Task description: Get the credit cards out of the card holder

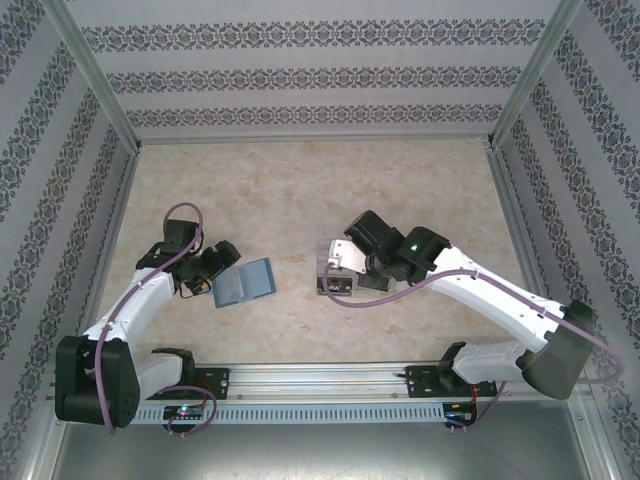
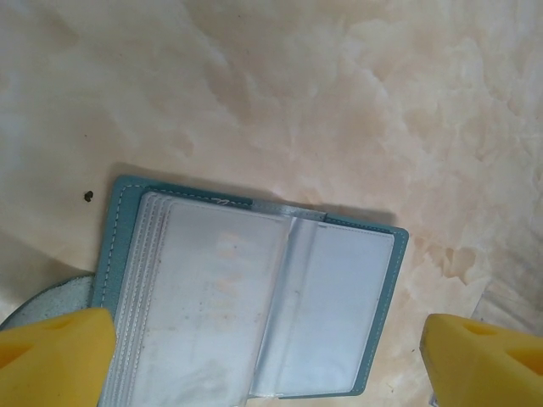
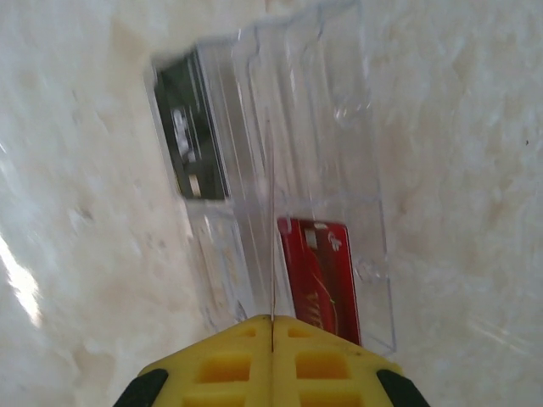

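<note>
While patterned wallpaper walls point(image 1: 320, 75) box in the beige marbled tabletop point(image 1: 300, 190), the card holder point(image 1: 245, 282) lies open flat on it, left side, just beside the left gripper point(image 2: 271, 352), jaws spread wide. Right gripper point(image 3: 271, 335) closed over a clear box point(image 3: 322, 127) mid-table, red card point(image 3: 321, 271) inside.

The left arm point(image 1: 135, 300) reaches forward from its base and bends inward at the elbow, the wrist turned toward the centre. The left gripper point(image 1: 212, 272) points to the right. In the left wrist view its yellow fingers point(image 2: 59, 356) stand wide apart, one at each lower corner. The right arm point(image 1: 500, 295) stretches far to the left from its base, with the elbow out on the right. The right gripper point(image 1: 335, 268) angles downward, and its two yellow pads point(image 3: 229, 369) pinch a thin card between them.
</note>
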{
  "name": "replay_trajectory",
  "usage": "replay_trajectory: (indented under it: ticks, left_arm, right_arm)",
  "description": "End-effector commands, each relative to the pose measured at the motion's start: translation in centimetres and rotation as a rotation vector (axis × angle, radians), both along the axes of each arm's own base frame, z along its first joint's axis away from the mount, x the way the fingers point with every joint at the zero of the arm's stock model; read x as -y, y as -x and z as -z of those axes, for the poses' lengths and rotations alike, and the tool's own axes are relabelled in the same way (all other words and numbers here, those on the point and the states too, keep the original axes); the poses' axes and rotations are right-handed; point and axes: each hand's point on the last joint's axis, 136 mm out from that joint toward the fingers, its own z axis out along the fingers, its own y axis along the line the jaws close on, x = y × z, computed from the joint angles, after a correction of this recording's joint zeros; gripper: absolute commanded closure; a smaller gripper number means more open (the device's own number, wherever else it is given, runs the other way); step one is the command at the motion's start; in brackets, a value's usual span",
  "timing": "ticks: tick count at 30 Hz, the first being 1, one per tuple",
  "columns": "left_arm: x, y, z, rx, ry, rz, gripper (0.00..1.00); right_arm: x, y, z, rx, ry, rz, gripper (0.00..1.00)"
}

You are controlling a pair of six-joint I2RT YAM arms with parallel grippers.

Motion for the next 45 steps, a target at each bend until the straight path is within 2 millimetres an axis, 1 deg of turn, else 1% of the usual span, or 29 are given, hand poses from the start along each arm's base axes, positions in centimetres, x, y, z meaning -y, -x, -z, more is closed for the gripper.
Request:
replay_trajectory:
  ticks: [1,8,12,17,21,25,30,33,34,35,36,37,38,41,45]
  left_arm:
    - [-0.1,0.0,-0.8,0.013,-0.003,0.017,0.07]
    - [-0.2,0.4,-0.6,0.014,-0.001,0.012,0.07]
    - [-0.1,0.4,-0.5,0.019,0.003,0.012,0.07]
    - [-0.1,0.4,-0.5,0.020,0.002,0.014,0.07]
    - [-0.1,0.5,-0.6,0.023,0.001,0.016,0.07]
    - [-0.1,0.6,-0.5,0.022,0.001,0.015,0.07]
    - [-0.1,0.7,-0.5,0.027,0.004,0.015,0.06]
    - [0.0,0.7,-0.4,0.027,0.006,0.015,0.06]
    - [0.0,0.7,-0.4,0.028,0.006,0.014,0.06]
    - [0.0,0.7,-0.3,0.026,0.006,0.015,0.07]
    - [0.0,0.7,-0.3,0.027,0.008,0.014,0.06]
    - [0.0,0.7,-0.3,0.027,0.008,0.015,0.07]
    - [0.0,0.7,-0.3,0.026,0.008,0.015,0.06]
    - [0.0,0.7,-0.3,0.026,0.006,0.016,0.06]
    - [0.0,0.7,-0.2,0.024,0.006,0.017,0.07]
  right_arm:
    - [2.7,-0.7,1.4,0.055,0.195,-0.081,1.00]
    - [4.3,-2.7,2.3,0.087,0.262,-0.072,1.00]
    - [5.0,-3.0,3.3,0.081,0.292,-0.075,1.00]
    - [5.2,-3.5,4.1,0.070,0.267,-0.043,1.00]
    - [4.6,-3.8,4.6,0.057,0.256,-0.038,1.00]
    - [4.6,-4.3,5.4,0.054,0.266,-0.028,1.00]
    - [4.7,-4.7,5.9,0.048,0.269,-0.012,1.00]
    - [4.9,-5.3,5.9,0.064,0.280,0.007,1.00]
    - [5.0,-5.6,5.9,0.072,0.282,0.020,0.93]
    - [5.1,-5.7,5.8,0.078,0.284,0.032,0.80]
    - [5.2,-6.0,5.7,0.087,0.287,0.041,0.72]
    - [5.4,-6.3,5.7,0.102,0.293,0.053,0.59]
    - [5.6,-6.6,5.6,0.117,0.300,0.066,0.51]
    - [6.0,-7.7,4.8,0.168,0.300,0.123,0.52]
    - [5.9,-8.7,3.6,0.199,0.243,0.208,0.54]
